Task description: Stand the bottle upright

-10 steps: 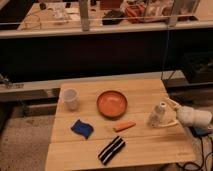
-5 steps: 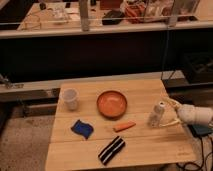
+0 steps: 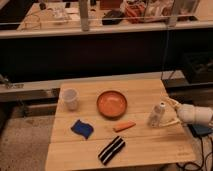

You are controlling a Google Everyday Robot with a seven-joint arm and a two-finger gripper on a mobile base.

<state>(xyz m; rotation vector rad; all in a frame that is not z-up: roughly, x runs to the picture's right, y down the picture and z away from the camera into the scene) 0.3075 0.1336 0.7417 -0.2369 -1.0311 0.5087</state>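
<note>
The pincer (image 3: 168, 113) reaches in well above the table's (image 3: 150, 150) edge. Its two pale fingers are spread apart, one curving behind and one in front of the bottle (image 3: 157, 114). The gap between them looks wider than the bottle, so I judge the pincer open and gripping nothing, though contact at the tips cannot be ruled out.

The bottle is at the pincer's tips, standing on its base on the table with its capped neck pointing up.

Over the last second little has shifted. The bottle has kept its place and its upright pose, while the pincer has stayed just as open and hardly moved. For the task that reads as near done: the bottle stands on its own, and what remains is drawing away without brushing it, since a slim, light bottle would tip at a small knock.

Just past the bottle lies a small orange stick (image 3: 124, 126), and beyond that sits an orange bowl (image 3: 111, 104). Further off lie a black-and-white striped item (image 3: 111, 150) and a blue cloth (image 3: 81, 128). The white cup (image 3: 70, 99) stands farthest from the pincer.
</note>
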